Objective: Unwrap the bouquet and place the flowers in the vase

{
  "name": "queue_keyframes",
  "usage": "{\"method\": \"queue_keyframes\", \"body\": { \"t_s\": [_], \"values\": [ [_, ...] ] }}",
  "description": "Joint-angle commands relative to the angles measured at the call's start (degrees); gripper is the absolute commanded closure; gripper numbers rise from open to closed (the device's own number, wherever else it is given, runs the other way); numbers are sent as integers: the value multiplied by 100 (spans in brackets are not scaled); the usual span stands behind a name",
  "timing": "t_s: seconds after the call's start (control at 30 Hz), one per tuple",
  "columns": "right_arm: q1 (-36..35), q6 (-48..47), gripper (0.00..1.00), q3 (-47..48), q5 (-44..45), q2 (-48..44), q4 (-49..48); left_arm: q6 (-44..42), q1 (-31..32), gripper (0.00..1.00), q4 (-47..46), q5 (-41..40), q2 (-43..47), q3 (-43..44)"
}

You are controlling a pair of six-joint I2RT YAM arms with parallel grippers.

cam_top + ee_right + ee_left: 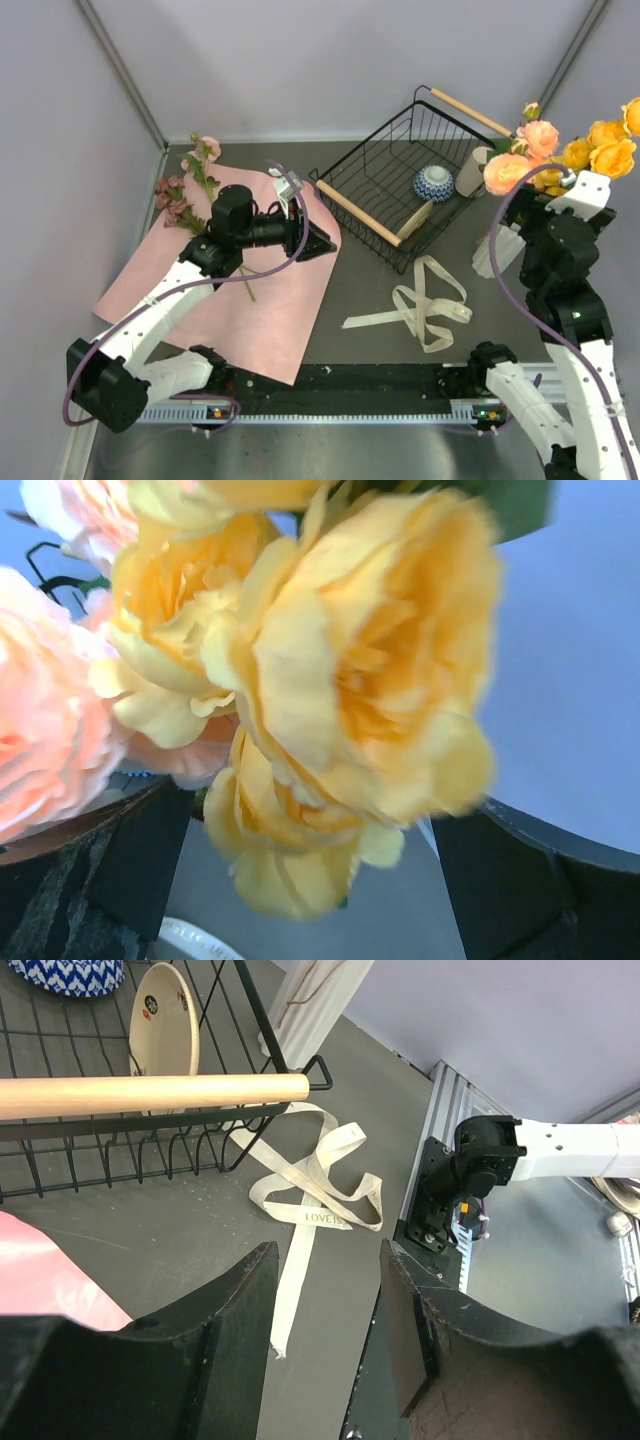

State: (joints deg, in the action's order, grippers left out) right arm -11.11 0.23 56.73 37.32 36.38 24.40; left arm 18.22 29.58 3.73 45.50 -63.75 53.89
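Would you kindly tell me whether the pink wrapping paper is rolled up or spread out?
Spread out: the wrapping paper lies flat on the table, a few flowers resting on its far corner.

Ribbon (322,1175): printed "LOVE IS", rest of wording hidden by fold. Cup (165,1040): small printed marks on base, illegible.

The bowl (433,183) lies in the basket (372,160), the ribbon (425,300) on the table (370,290) just before the basket, the paper (260,320) left of the basket with flowers (178,205) on its far edge, and the vase (312,1005) right of the basket's front corner.
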Motion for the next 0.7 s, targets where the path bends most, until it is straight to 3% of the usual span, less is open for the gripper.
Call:
{"method": "queue_keyframes", "body": {
  "t_s": [0.0, 0.17, 0.43, 0.6, 0.67],
  "values": [
    [30, 819, 1, 900, -154, -8, 1495, -108, 21, 49, -83, -41, 38, 183],
    [39, 1540, 1, 1551, -899, -201, 2655, -152, 12, 49, -48, -146, 29, 201],
    [39, 1638, 1, 1087, -3229, -1097, 2719, -231, -31, 48, 32, -497, 152, 148],
    [30, 2068, 1, 325, -5688, -1045, 2404, -213, -102, 47, 40, -1006, 248, 78],
    [30, 2383, 1, -116, -6810, -967, 1772, -152, -154, 47, 93, -1270, 310, 52]
  ]
}}
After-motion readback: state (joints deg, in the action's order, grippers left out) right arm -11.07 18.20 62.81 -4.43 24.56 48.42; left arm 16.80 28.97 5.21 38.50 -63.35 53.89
